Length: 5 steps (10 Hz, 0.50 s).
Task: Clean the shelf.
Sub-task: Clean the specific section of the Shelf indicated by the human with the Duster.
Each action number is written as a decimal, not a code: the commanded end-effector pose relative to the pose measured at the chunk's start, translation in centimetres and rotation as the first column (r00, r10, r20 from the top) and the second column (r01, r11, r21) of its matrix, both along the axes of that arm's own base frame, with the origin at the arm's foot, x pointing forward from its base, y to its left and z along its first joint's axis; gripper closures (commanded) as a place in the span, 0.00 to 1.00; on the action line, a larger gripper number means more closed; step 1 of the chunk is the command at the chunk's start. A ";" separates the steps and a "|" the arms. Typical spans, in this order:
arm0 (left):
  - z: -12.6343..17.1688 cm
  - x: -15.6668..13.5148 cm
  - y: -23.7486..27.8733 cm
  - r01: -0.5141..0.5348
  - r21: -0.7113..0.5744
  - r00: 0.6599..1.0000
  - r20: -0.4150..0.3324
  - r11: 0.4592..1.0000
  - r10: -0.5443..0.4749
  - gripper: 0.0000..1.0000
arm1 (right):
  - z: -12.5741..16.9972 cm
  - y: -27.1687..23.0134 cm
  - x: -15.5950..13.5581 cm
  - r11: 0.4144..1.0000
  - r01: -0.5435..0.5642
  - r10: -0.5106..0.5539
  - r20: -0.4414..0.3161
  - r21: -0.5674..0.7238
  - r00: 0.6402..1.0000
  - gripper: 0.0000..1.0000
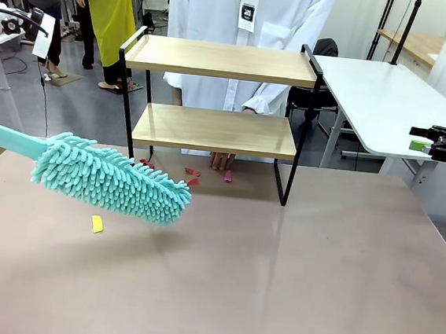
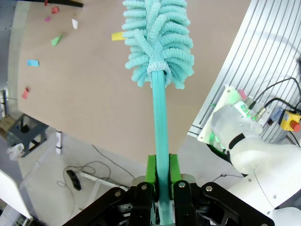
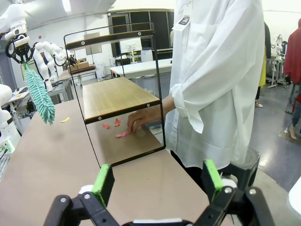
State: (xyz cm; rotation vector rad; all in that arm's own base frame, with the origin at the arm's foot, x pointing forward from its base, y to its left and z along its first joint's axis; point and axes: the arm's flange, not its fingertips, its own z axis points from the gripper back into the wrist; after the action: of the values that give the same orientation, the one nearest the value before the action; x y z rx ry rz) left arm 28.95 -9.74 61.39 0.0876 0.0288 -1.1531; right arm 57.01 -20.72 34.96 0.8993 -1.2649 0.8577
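The shelf point(image 1: 215, 131) stands at the back middle of the brown table, two light wooden boards in a thin black frame; it also shows in the right wrist view point(image 3: 117, 96). A teal fluffy duster point(image 1: 111, 178) hangs over the table's left side, in front of and left of the shelf. My left gripper point(image 2: 162, 175) is shut on the duster's handle point(image 2: 160, 117), its head point(image 2: 160, 42) pointing away. At the far right, beyond the table edge, my right gripper point(image 1: 434, 144) is open and empty, green pads wide apart point(image 3: 157, 181).
A person in a white coat stands behind the shelf, one hand point(image 1: 222, 161) on the table under the lower board. Red and pink paper scraps point(image 1: 193, 173) lie there; a yellow scrap point(image 1: 96, 223) lies near the duster. A white table point(image 1: 388, 96) stands back right.
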 end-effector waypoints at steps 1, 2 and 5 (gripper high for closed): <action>0.0 0.0 0.0 0.000 0.000 1.000 0.000 1.000 0.000 0.87 | 0.2 0.3 0.0 1.000 -0.002 0.002 0.003 -0.002 1.000 0.00; -0.7 -0.1 -0.6 -0.029 -0.053 0.999 -0.031 0.998 0.027 0.87 | 0.2 0.3 0.0 1.000 -0.002 0.002 0.003 -0.002 1.000 0.00; -3.4 -0.6 -3.8 -0.080 -0.233 0.997 -0.004 0.969 0.081 0.87 | 0.2 0.3 0.0 1.000 -0.002 0.002 0.003 -0.002 1.000 0.00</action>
State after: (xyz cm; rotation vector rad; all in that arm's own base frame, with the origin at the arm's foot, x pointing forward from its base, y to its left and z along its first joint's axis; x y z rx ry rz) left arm 28.94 -12.54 59.27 -0.0770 -0.0331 -1.1102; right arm 57.01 -20.72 34.96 0.8993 -1.2648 0.8577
